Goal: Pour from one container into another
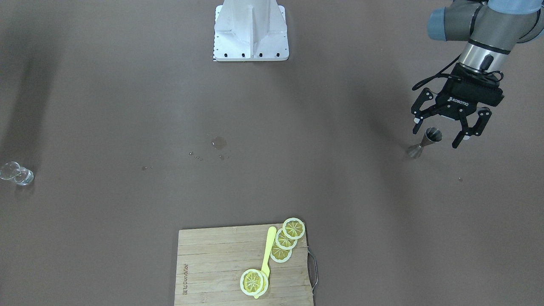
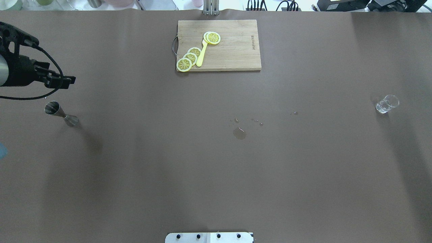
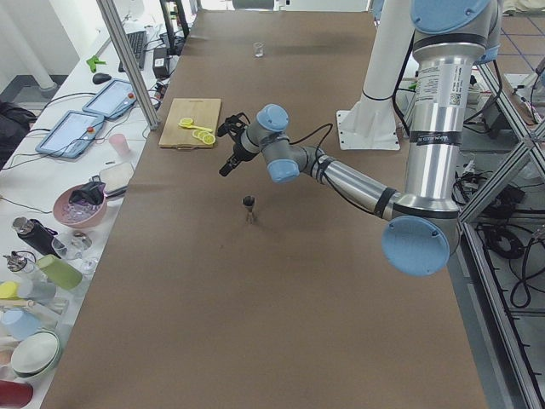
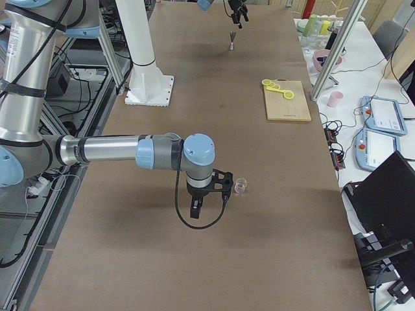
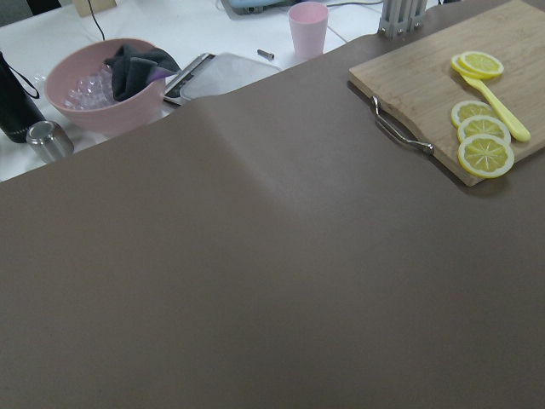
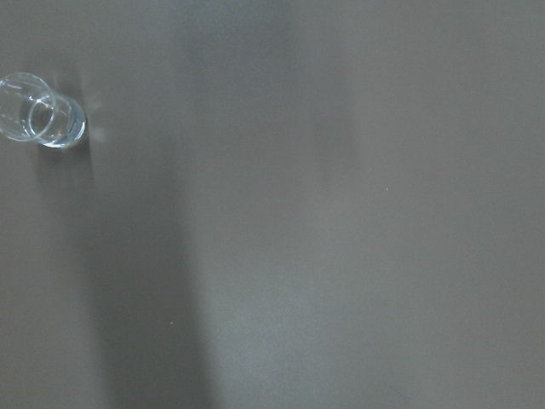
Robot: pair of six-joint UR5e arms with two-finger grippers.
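Observation:
The dark metal jigger stands upright on the brown table at my left end. My left gripper hovers just above and behind it, open, its fingers spread and touching nothing. The clear glass cup stands at the opposite end of the table. My right gripper hangs close beside the cup, seen only in the exterior right view, and is open.
A wooden cutting board with lemon slices and a yellow knife lies at the far middle edge. A small puddle and droplets mark the table's centre. A pink bowl and a pink cup stand beyond the table's far edge.

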